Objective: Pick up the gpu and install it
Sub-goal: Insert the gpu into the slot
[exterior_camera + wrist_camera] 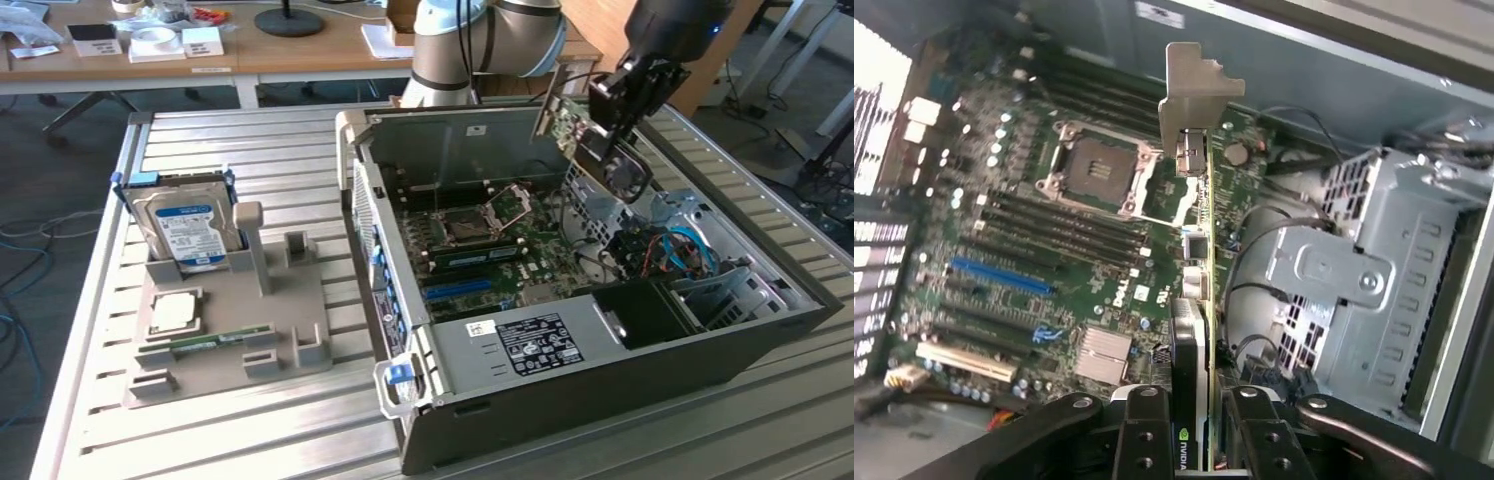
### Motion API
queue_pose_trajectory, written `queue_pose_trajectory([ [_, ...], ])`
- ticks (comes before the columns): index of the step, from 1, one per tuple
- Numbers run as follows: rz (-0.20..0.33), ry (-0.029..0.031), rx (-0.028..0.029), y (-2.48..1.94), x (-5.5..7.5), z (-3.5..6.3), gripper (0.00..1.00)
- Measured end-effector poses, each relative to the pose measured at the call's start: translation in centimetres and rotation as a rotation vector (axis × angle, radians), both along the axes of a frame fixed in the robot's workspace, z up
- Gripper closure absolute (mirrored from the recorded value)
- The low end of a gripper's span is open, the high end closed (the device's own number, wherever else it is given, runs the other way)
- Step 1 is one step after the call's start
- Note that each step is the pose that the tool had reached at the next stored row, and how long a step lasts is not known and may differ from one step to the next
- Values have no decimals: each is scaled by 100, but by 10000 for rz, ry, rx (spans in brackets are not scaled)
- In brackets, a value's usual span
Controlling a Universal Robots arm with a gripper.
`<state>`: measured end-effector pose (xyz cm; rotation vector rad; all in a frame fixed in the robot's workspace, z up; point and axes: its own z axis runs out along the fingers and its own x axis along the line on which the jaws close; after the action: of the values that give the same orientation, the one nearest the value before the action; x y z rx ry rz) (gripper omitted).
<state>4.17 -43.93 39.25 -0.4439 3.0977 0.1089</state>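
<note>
— How is the arm posing?
— It is reaching down from the exterior view's upper right, its gripper (611, 118) hanging nearly straight down over the open computer case (574, 385).
— And the jaws?
— They are pinching the gpu (617, 168) edge-on, in the air above the motherboard (487, 245). A silver drive cage (1354, 270) and loose cables (674, 250) are crowding in beside it.

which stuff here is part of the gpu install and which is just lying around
Job: gpu, fingers gripping it, motherboard, open pc case.
Lying about: hard drive, ram stick, grey holder under them.
</note>
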Motion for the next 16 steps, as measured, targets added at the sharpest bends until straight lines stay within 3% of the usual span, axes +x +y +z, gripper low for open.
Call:
queue_pose_trajectory([
  [16, 2920, 1, 0, 0, 0, -20, 74],
])
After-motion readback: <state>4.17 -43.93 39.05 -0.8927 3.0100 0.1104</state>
